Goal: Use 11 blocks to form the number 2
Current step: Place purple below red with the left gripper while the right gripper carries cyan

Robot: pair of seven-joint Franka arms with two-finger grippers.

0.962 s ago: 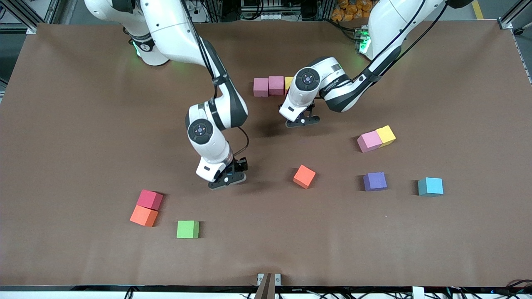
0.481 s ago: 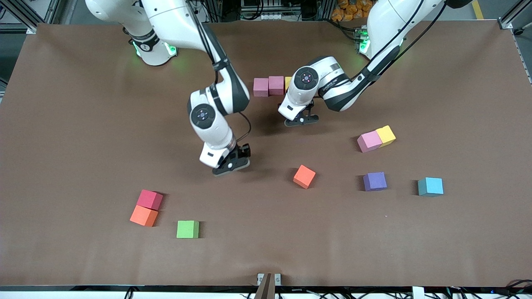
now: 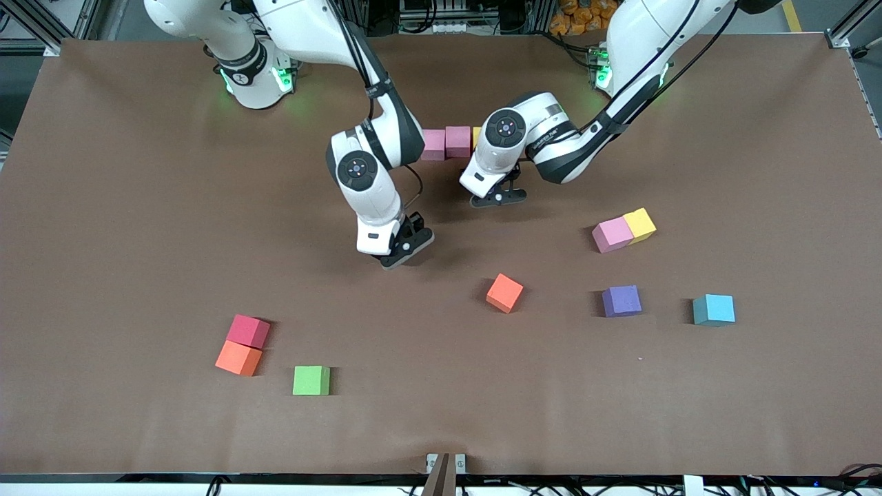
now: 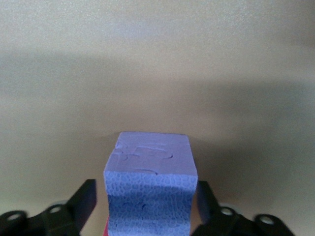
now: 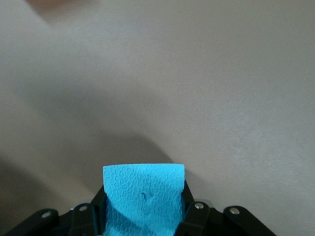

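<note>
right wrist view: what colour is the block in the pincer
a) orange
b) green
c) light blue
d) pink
c: the right wrist view shows a light blue block clamped between the right pincer's black fingers, above bare table.

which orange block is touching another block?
The orange block toward the right arm's end of the table: it sits against a red block. The other orange block, mid-table, stands alone.
</note>
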